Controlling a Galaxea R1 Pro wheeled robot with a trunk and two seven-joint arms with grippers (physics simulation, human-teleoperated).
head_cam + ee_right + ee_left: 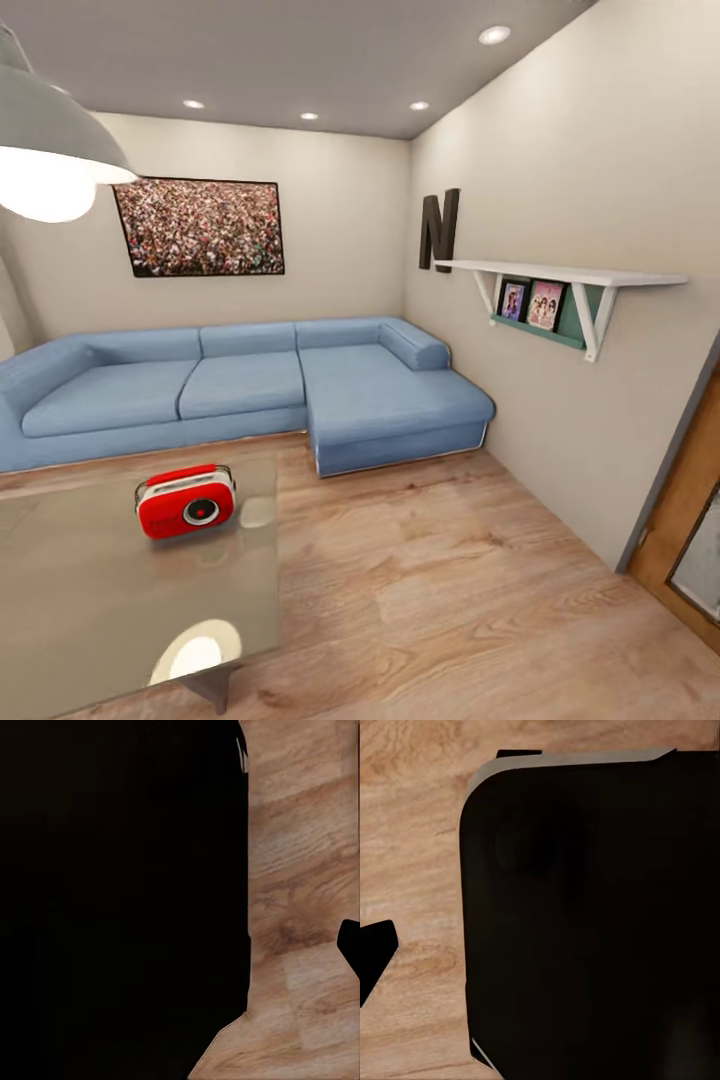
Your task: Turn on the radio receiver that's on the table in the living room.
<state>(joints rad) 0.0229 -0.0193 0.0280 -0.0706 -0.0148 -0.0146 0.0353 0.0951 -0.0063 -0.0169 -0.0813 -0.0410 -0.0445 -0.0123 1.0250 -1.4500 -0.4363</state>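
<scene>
On the far part of the long low counter (90, 600) with its glossy grey-brown top, close to the right-hand edge, the small rounded red radio receiver (186, 501) with white sides stands upright in the head view, its red top handle up and its round dial facing the camera. Reflections of a lamp lie on the counter top beside the radio and near the near right corner, where one short angled leg shows beneath. Beyond the counter's far edge a blue L-shaped fabric sofa (250, 385) runs along the back wall and turns out along the right wall. A framed picture of a dense crowd (200, 227) hangs above the sofa. A white dome pendant lamp (45, 150) glows at the upper left. On the right wall sit a dark letter N (439, 229) and a white bracket shelf (560, 272) with two small framed photos (532, 303) on a green ledge under it. Light wood plank floor (450, 590) spreads to the right of the counter.

The left wrist view looks down on the same plank floor (412, 847), with a large black rounded body (592, 922) edged in grey covering most of the frame; whether the left claw is open or closed cannot be told.

The right wrist view has a black mass (120, 900) across one side and plank floor (300, 870) on the other; the right claw's state cannot be told either.
</scene>
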